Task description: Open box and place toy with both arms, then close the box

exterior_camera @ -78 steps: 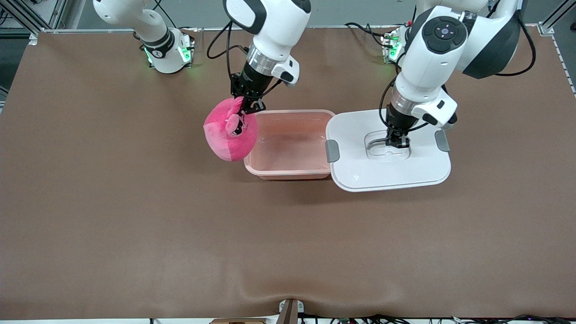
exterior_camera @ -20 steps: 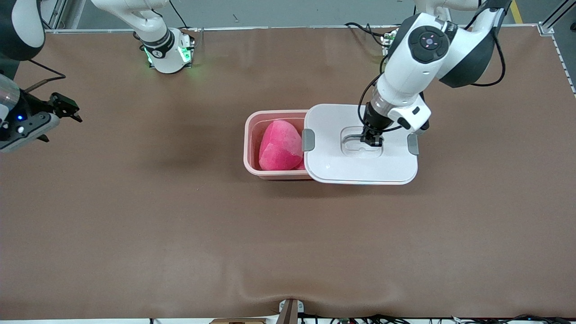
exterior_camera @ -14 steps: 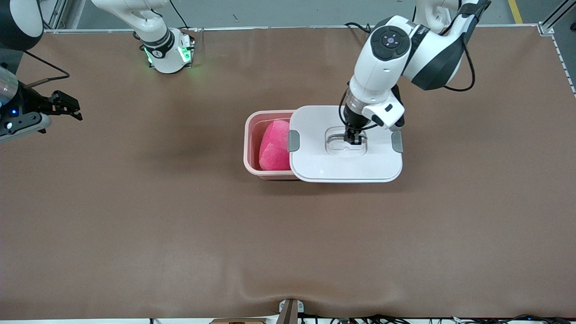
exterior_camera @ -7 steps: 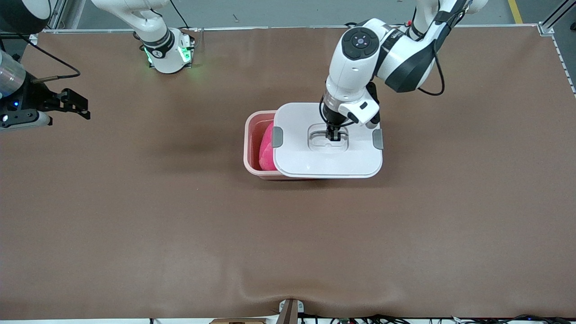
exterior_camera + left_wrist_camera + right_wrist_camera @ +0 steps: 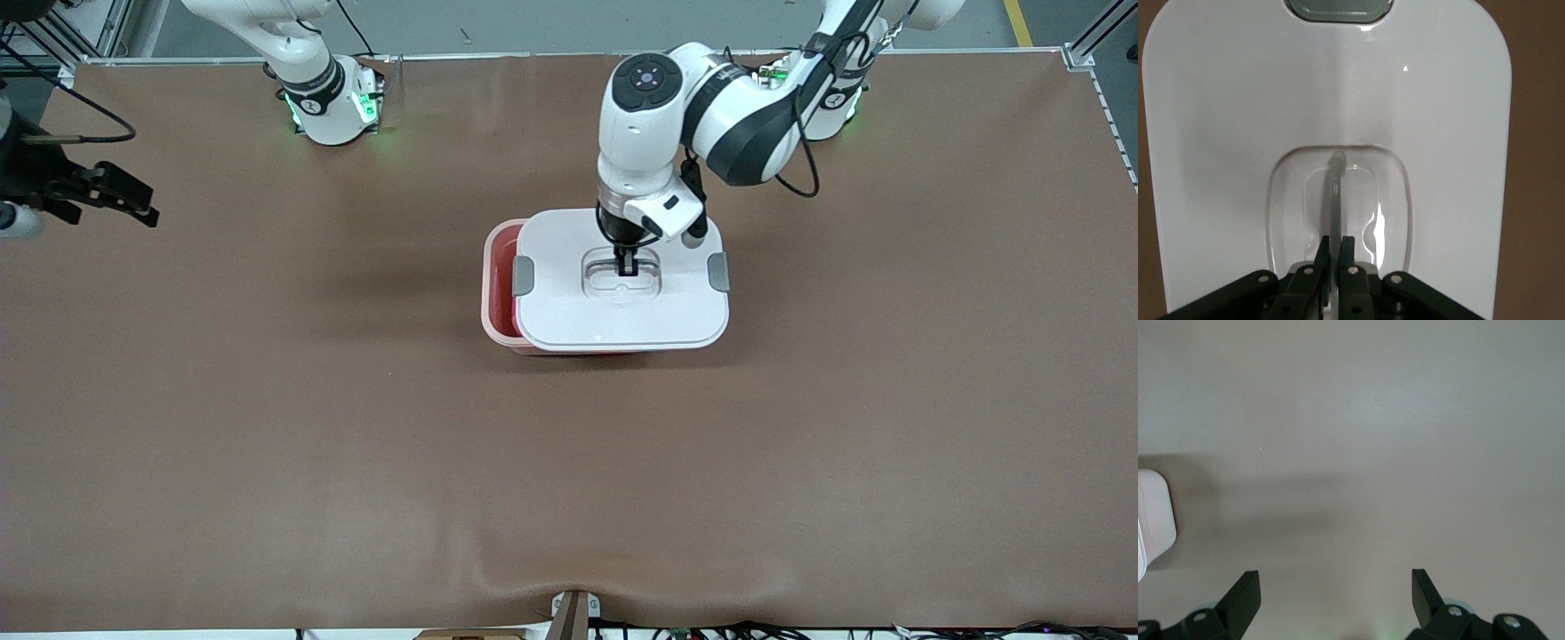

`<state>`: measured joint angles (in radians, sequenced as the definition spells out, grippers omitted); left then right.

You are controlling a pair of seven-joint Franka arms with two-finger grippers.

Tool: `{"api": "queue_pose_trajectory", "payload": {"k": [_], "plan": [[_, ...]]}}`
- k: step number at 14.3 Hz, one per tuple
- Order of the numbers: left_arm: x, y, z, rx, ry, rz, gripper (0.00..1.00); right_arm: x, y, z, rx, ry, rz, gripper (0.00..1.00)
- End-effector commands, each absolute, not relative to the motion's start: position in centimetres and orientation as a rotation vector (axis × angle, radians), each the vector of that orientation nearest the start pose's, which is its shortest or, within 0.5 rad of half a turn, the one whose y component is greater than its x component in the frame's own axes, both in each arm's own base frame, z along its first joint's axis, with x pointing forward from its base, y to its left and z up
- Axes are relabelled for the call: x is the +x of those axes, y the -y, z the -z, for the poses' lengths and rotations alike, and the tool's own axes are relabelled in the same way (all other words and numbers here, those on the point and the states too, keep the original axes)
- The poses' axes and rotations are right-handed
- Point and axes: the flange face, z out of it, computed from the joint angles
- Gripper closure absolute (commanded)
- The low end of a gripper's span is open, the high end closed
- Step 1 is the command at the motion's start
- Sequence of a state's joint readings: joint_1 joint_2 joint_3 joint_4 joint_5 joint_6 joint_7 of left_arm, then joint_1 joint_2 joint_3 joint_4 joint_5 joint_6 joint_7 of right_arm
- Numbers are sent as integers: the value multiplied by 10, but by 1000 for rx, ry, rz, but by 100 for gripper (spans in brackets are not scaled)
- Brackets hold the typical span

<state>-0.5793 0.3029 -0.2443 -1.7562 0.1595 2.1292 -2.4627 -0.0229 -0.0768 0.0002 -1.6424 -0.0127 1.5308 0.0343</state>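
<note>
The pale pink box (image 5: 490, 298) stands mid-table. My left gripper (image 5: 626, 265) is shut on the clear handle (image 5: 1335, 193) in the recess of the white lid (image 5: 622, 313) and holds the lid over most of the box. The lid is offset toward the left arm's end, so a strip of the box stays uncovered at the right arm's end. A sliver of the hot-pink toy (image 5: 508, 283) shows in that strip; the rest is hidden under the lid. In the left wrist view the fingers (image 5: 1335, 241) pinch the handle. My right gripper (image 5: 133, 200) is open and empty, waiting at the right arm's end of the table; its wrist view (image 5: 1335, 577) shows it over bare surface.
Grey clips (image 5: 523, 276) (image 5: 718, 272) sit on the lid's two short ends. The arm bases (image 5: 329, 102) (image 5: 831, 93) stand along the table's edge farthest from the front camera. Brown mat (image 5: 569, 480) spreads round the box.
My left gripper has carried the lid toward the right arm's end, over the box, covering almost all of the toy. The right gripper has let go of the toy and moved up and away to the table's end.
</note>
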Motion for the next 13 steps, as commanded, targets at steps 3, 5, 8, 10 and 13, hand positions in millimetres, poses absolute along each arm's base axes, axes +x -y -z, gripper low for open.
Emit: {"api": "queue_pose_trajectory", "payload": {"k": [3, 5, 8, 10, 13], "plan": [[452, 484, -405, 2146, -2112, -111, 100, 531, 22, -622, -3121, -141, -105, 0], [450, 488, -399, 2156, -2109, -106, 100, 531, 20, -620, -3079, -142, -108, 0], [448, 502, -395, 2144, -2113, -92, 100, 525, 16, -615, -3076, -133, -120, 0], [446, 507, -389, 2134, -2128, -101, 100, 523, 9, -615, -3078, -112, -121, 0], [440, 514, -380, 2161, -2114, -112, 100, 523, 14, -614, -3077, -124, -123, 0]]}}
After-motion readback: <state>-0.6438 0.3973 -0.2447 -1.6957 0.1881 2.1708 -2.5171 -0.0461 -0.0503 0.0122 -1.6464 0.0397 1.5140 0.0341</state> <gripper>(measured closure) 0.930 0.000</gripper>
